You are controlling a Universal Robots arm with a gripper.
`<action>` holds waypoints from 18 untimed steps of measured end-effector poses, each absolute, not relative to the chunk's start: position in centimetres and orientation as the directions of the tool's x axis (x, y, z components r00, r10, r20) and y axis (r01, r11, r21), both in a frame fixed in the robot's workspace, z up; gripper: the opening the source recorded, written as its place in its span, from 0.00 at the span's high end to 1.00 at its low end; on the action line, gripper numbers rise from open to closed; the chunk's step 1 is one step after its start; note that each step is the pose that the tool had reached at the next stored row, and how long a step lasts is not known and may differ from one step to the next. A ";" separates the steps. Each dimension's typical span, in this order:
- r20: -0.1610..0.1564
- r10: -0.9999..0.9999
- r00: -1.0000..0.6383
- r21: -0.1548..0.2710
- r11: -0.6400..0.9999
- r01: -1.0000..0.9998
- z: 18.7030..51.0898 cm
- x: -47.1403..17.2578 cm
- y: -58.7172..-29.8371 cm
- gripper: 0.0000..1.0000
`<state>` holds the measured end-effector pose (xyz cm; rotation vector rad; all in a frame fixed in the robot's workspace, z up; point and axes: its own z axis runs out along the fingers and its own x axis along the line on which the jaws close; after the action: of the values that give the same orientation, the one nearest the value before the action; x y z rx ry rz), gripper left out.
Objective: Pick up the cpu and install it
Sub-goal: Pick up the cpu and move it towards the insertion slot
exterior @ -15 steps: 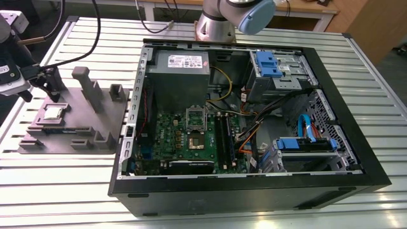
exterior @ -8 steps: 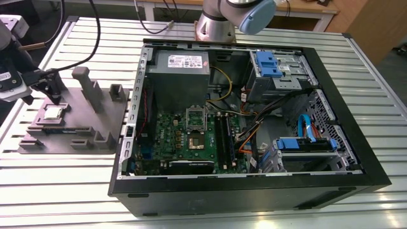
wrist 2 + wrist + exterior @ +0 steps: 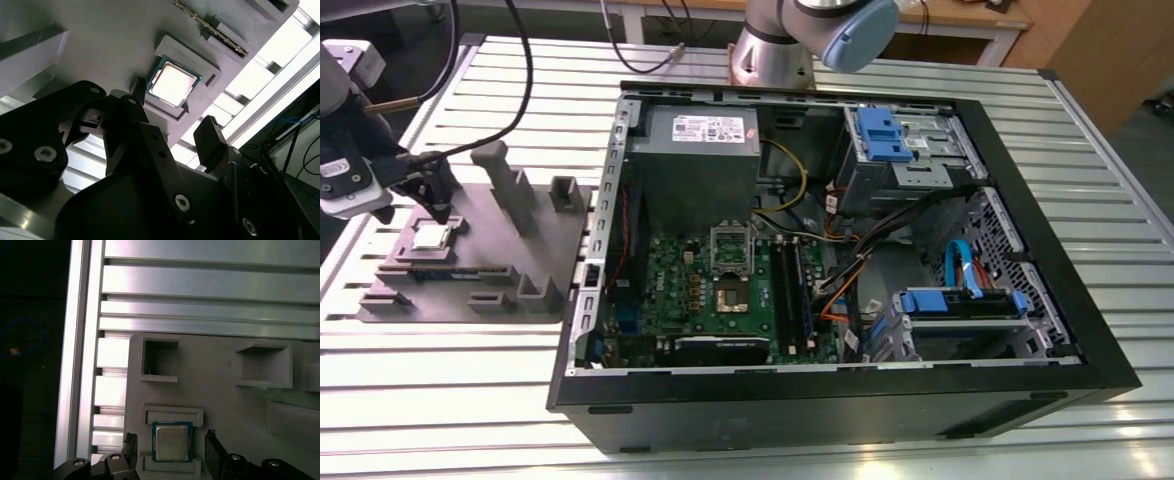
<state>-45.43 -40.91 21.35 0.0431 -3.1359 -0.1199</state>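
The cpu (image 3: pixel 430 237) is a small square chip with a shiny metal top. It lies flat in a recess of the grey fixture block (image 3: pixel 500 250) at the exterior view's left. My gripper (image 3: pixel 427 208) hangs just above it, open, nothing held. In both wrist views the cpu (image 3: pixel 171 82) (image 3: pixel 172 441) sits between my two dark fingers (image 3: pixel 209 137) (image 3: pixel 213 452), which stand wider than the chip and apart from its edges. The motherboard's socket (image 3: pixel 731 296) lies inside the open computer case, its metal frame (image 3: pixel 730 244) flipped up.
The black computer case (image 3: pixel 854 395) takes the middle and right of the slatted aluminium table (image 3: pixel 454 350). The fixture has upright posts (image 3: pixel 494 170) and empty pockets (image 3: pixel 160 360). Inside the case are blue drive cages (image 3: pixel 894 135), cables and a power supply (image 3: pixel 700 150).
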 end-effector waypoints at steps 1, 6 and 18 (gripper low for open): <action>0.002 -0.028 -1.000 0.076 0.997 -0.027 21.3 -45.4 -40.9 0.35; 0.002 -0.028 -1.000 0.076 0.997 -0.027 21.1 -45.4 -40.9 0.35; 0.001 -0.028 -1.000 0.076 0.997 -0.027 20.9 -45.4 -40.9 0.35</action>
<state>-45.42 -40.91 20.93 0.0433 -3.1365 -0.1199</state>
